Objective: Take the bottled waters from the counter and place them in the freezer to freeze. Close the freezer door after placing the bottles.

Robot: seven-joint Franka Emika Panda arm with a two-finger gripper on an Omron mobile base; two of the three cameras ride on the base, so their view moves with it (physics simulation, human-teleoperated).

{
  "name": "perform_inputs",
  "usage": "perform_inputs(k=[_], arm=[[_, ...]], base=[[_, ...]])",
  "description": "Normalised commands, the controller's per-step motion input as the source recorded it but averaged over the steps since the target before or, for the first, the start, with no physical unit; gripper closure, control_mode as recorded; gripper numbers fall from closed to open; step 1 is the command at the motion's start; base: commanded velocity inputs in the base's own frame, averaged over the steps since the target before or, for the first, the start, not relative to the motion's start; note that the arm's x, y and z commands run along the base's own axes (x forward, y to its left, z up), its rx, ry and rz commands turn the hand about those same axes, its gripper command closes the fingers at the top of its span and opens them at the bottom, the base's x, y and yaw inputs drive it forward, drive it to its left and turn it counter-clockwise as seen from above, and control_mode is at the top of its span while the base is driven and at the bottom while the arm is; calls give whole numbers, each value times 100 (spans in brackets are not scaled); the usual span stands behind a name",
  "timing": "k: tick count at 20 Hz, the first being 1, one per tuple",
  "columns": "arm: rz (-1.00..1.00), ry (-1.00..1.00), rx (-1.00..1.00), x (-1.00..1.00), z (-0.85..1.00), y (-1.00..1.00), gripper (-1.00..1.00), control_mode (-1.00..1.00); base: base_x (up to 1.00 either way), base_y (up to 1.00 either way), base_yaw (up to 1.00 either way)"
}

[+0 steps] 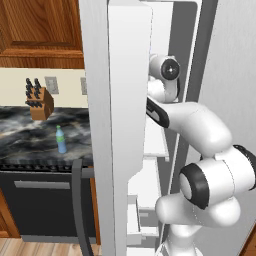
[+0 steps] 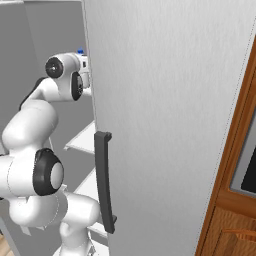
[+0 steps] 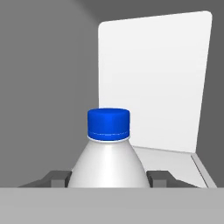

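Note:
A white bottled water with a blue cap (image 3: 108, 124) stands upright between the two fingertips (image 3: 57, 178) of my gripper (image 3: 108, 180), which is shut on its body. My arm reaches into the open freezer (image 1: 156, 145), whose white back wall (image 3: 153, 83) and shelf lie behind the bottle. From the right base view, the blue cap (image 2: 80, 51) peeks out beside my hand. The freezer door (image 1: 100, 125) stands swung open on the left, its white inner bins facing the arm. A blue-green bottled water with a green cap (image 1: 60, 139) stands on the dark marble counter (image 1: 25, 137).
A knife block (image 1: 40, 102) sits at the back of the counter. Below the counter is a black dishwasher (image 1: 45, 205). A closed grey door with a black handle (image 2: 103, 187) borders the freezer on the right, next to wooden cabinets (image 2: 235, 200).

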Motion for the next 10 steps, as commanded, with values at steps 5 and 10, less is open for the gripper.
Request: perform_inputs(k=[5, 10], arm=[[0, 0, -2, 12, -24, -3, 100, -100], [0, 0, 1, 20, -6, -7, 100, -100]], base=[[0, 0, 0], [0, 0, 0]])
